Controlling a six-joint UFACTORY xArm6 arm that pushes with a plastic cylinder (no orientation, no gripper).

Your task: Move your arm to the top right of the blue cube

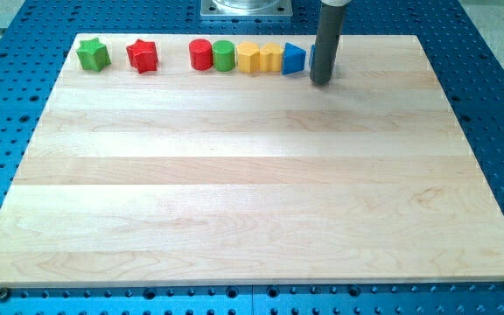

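Look along the view's top edge of the wooden bench and you will find a row of small blocks. Furthest to the view's left sits a green star, and just beside it, a little apart, a red star. After a wider gap comes a tight group: a red cylinder touching or almost touching a green cylinder, then a yellow block and a second yellow block pressed close together; their exact shapes are hard to make out. Next in line you see a blue block with a sloped top edge, more a wedge or pentagon than a cube. Right of it stands the dark rod, upright, with my tip resting on the bench just beside that blue block. A sliver of another blue block peeks out from behind the rod on the view's left, mostly hidden, so you cannot tell its shape. As for the tool, there is none fitted: the arm ends in the plain rod. Around the bench lies a blue perforated base plate.
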